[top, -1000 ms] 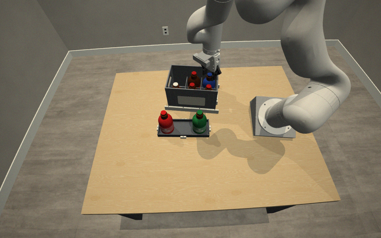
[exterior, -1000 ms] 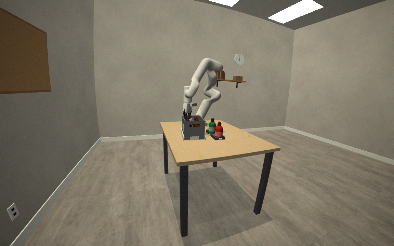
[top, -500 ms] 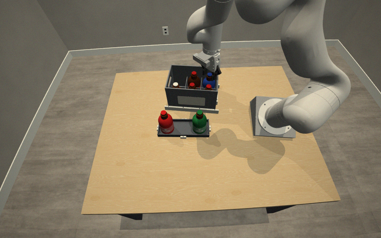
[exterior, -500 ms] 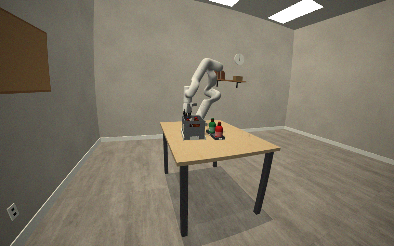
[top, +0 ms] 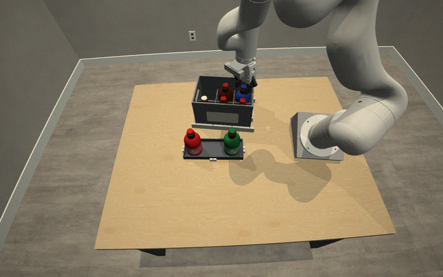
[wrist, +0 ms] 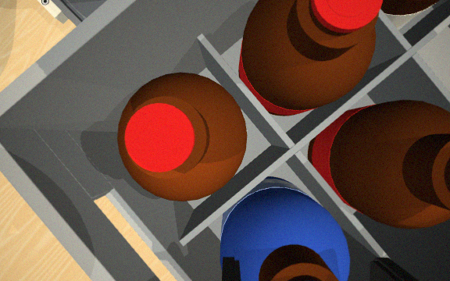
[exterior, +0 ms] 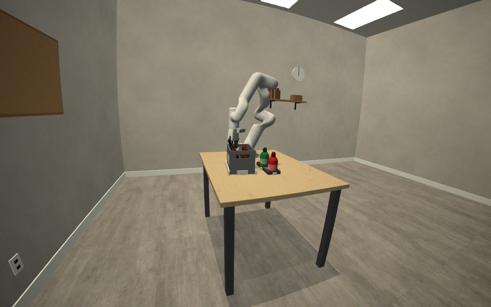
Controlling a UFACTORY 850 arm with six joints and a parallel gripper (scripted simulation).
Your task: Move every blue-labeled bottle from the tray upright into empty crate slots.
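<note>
Light wooden table with grey crate, dark tray and arm's base plate.

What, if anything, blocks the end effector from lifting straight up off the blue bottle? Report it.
Nothing visible does. The end effector is open around the neck of the blue bottle, which stands in a back corner slot of the crate. The neighbouring bottles sit behind dividers, and the space above is free.

Bare room: corkboard, wall clock, shelf.
</note>
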